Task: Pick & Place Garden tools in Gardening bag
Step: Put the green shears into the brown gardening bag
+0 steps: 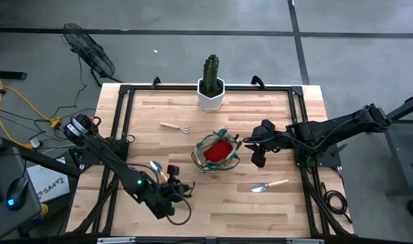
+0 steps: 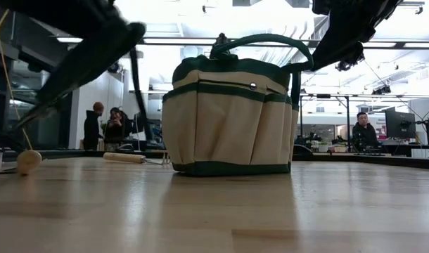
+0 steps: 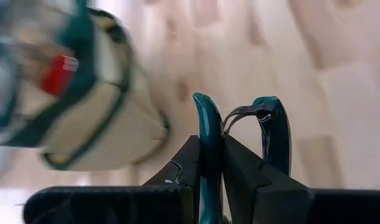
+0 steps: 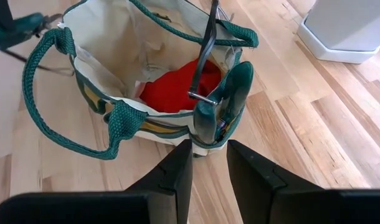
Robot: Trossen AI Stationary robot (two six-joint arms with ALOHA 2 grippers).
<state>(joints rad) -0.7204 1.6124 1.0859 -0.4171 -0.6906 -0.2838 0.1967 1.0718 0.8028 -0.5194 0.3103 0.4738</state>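
Observation:
The olive-and-tan gardening bag [image 1: 216, 150] stands upright at the table's middle with the red glove [image 4: 177, 87] inside. A green-handled tool [image 4: 224, 102] stands in its side pocket. My left gripper [image 1: 174, 191], near the front edge left of the bag, is shut on the pruning shears [image 3: 240, 134]. My right gripper [image 1: 258, 154] is open and empty just right of the bag, its fingers [image 4: 177, 171] facing the pocket. One trowel [image 1: 157, 171] lies beside my left gripper, another [image 1: 269, 185] at front right. The mini rake [image 1: 175, 127] lies far left of the bag. My left gripper pinches one teal handle of the shears [image 3: 209, 140] between its two fingers, which lie along it. The other handle [image 3: 274, 130] stands free beside the fingers, joined by a wire spring. The shears are clear of the table.
The cactus in its white pot [image 1: 211, 87] stands at the far edge behind the bag. A black frame [image 1: 122, 115] runs along the table's sides. Bare wood lies in front of the bag. People [image 2: 105, 126] stand in the room beyond.

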